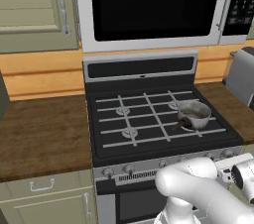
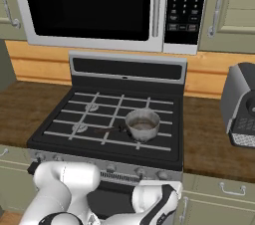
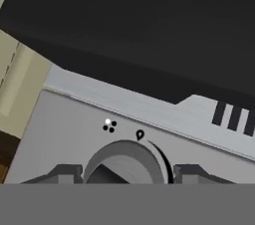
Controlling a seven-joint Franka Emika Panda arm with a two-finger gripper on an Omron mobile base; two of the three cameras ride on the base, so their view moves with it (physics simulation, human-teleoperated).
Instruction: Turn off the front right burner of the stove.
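Note:
The black stove (image 1: 140,68) stands under the microwave, with a steel front strip of small silver knobs (image 1: 129,168). A small steel pot (image 1: 194,115) sits on the near right grate and hides the front right burner; the same pot (image 2: 143,124) shows in the right base view. In the hand view my gripper (image 3: 128,175) is pressed up to the steel strip, and a round silver knob (image 3: 127,162) sits between its two dark fingertips (image 3: 64,174). The tips stand open around the knob. A pointer mark is printed just above the knob.
The microwave (image 2: 89,5) hangs low over the stove's back panel. A coffee machine stands on the wooden counter to the right. Olive cabinet doors and drawers (image 1: 42,188) flank the oven front, and my white arm (image 1: 198,188) crosses in front of it.

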